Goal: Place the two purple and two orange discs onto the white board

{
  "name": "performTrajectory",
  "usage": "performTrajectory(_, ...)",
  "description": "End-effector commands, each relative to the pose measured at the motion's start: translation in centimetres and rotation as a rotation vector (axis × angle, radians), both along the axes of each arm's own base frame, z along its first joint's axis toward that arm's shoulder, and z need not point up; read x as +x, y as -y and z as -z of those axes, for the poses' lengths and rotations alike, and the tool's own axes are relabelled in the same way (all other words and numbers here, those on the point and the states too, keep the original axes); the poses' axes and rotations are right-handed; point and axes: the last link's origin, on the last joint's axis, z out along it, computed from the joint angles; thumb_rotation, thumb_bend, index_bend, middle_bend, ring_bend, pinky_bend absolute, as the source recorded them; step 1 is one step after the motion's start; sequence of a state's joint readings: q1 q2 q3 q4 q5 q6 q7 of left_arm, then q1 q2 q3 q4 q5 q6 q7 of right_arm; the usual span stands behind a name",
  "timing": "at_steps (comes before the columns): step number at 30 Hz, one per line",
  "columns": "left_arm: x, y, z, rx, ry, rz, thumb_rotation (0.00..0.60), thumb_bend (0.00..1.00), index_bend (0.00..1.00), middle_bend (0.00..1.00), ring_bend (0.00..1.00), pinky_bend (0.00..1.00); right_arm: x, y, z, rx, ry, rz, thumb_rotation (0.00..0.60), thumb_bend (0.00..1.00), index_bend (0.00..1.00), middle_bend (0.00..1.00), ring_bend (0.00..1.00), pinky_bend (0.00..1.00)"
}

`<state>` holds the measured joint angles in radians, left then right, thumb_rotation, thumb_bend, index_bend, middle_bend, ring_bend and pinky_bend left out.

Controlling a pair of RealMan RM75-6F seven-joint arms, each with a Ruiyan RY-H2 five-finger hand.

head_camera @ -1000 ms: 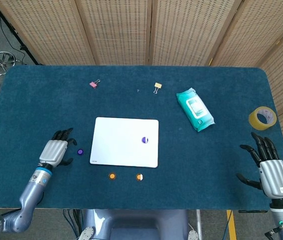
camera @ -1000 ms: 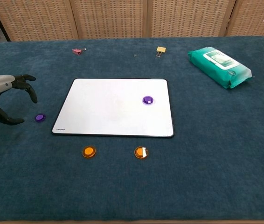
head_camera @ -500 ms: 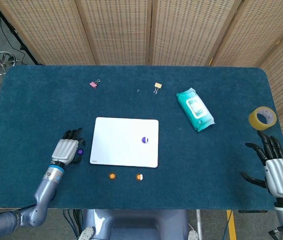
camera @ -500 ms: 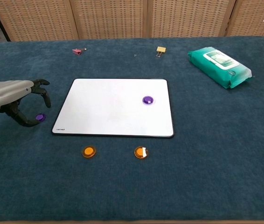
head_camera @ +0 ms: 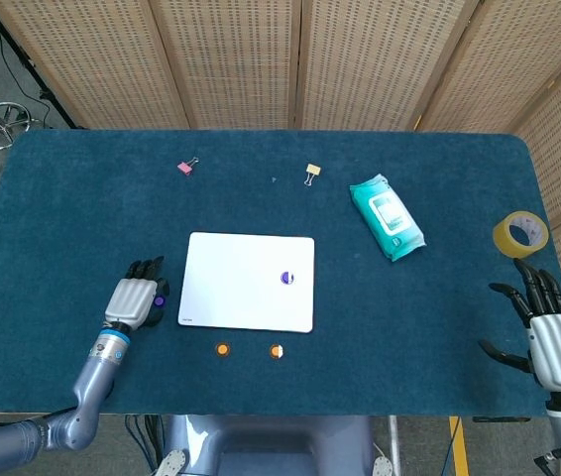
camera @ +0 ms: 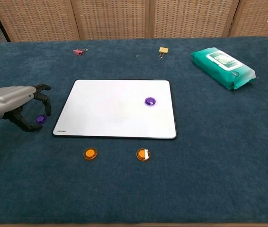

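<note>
While two orange discs (camera: 90, 153) (camera: 143, 154) wait on the cloth just off the near edge of the white board (camera: 110, 106), we are working on the loose purple disc (camera: 40, 119), which lies at about nine o'clock from the board, just off its left edge. Our left hand (camera: 18, 103) arches over that disc with fingers curled down around it; we cannot tell whether they already pinch it. We judge the next move to be closing on the disc, lifting it and carrying it toward three o'clock onto the board. One purple disc (camera: 149, 101) already sits on the board's right half. Our right hand (head_camera: 548, 332) rests spread and empty near the table's right edge, close to the tape roll (head_camera: 520, 234). Between board and wipes pack (camera: 223, 67) the cloth gives us free room.
</note>
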<state>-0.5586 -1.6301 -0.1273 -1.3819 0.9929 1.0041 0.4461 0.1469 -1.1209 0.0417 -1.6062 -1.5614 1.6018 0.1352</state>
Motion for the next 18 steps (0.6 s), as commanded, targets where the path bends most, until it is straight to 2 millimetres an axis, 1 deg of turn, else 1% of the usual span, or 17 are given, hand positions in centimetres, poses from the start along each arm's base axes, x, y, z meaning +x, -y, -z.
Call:
performTrajectory(1, -0.13, 0.0, 0.17, 0.005, -0.005, -0.002, 0.6, 0.32, 0.45, 0.0, 0.0, 0.0, -0.06, 0.01, -0.04, 0.0, 0.001, 0.002, 0.6, 0.04, 0.24, 0.0, 0.0, 0.0)
performTrajectory(12, -0.17, -0.15, 0.38, 0.013, 0.002, -0.005, 0.6, 0.36, 0.5, 0.0, 0.0, 0.0, -0.1, 0.1, 0.16, 0.007, 0.005, 0.005, 0.6, 0.04, 0.24, 0.0, 0.0, 0.0)
performTrajectory(18, 0.17, -0.12, -0.46, 0.032, 0.016, 0.009, 0.6, 0.36, 0.51, 0.0, 0.0, 0.0, -0.16, 0.12, 0.17, 0.007, 0.007, 0.009, 0.6, 0.04, 0.24, 0.0, 0.0, 0.0)
